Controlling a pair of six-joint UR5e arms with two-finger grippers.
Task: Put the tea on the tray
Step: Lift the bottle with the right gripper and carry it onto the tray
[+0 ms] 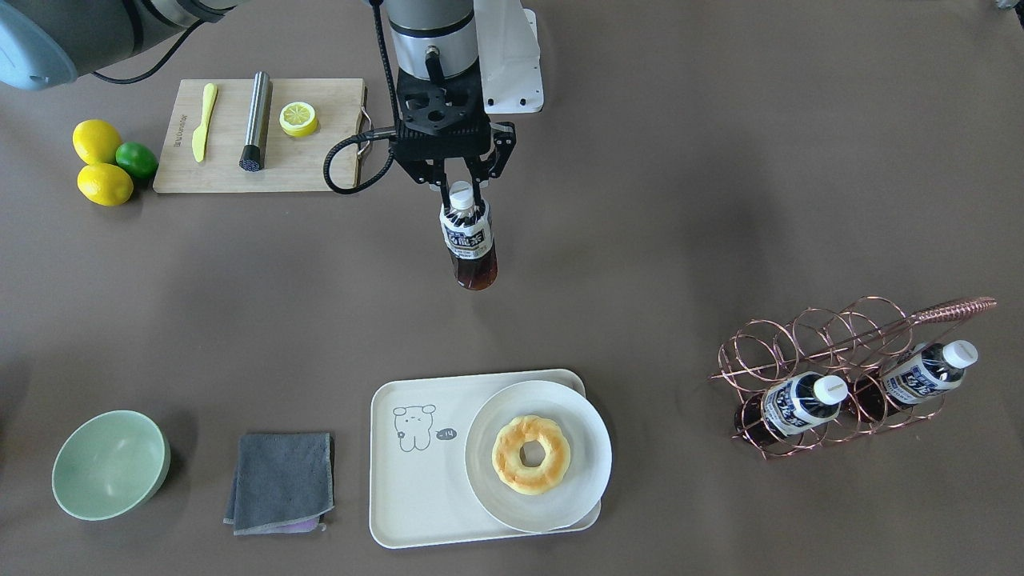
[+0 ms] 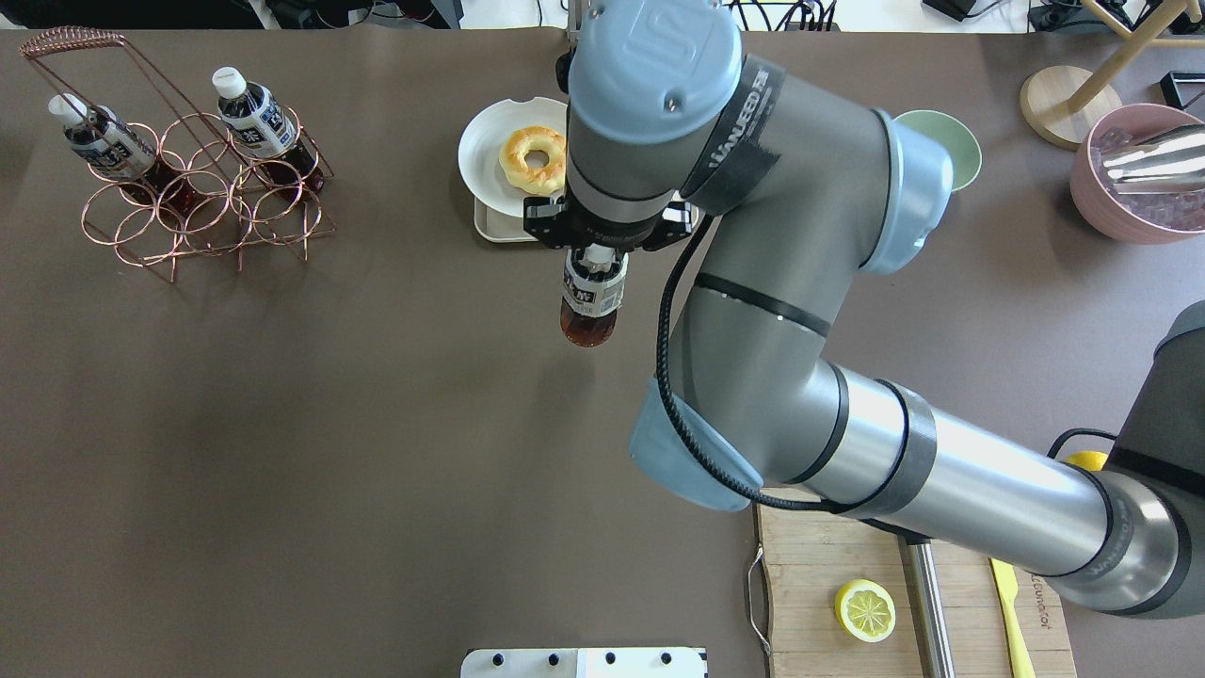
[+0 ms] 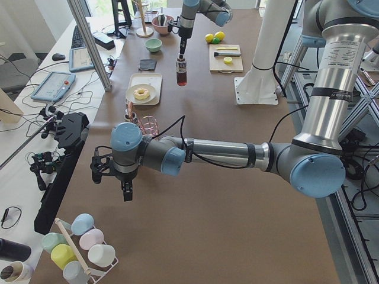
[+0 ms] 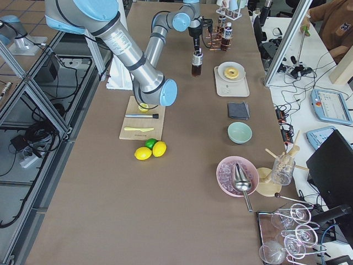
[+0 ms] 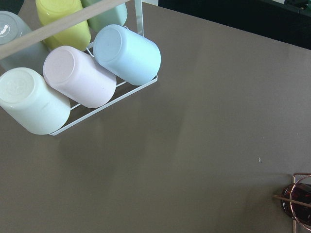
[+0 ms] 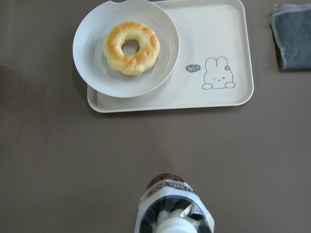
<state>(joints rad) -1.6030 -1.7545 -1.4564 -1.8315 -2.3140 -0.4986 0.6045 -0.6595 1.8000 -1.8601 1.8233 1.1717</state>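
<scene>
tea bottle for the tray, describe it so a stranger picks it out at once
Over the middle of the table, the right gripper pinches a small tea bottle of dark liquid by its neck. Only this one is gripped; its two twins sit in the copper wire rack.

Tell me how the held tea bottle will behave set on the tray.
The tea bottle, gripped near its cap by the right end effector, is tall and narrow, probably tippy. Holding liquid, likely heavy for its size.

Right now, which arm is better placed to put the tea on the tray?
The right. The right gripper holds the tea, hanging near the tray; the left gripper is far off, beside the cup rack.
</scene>
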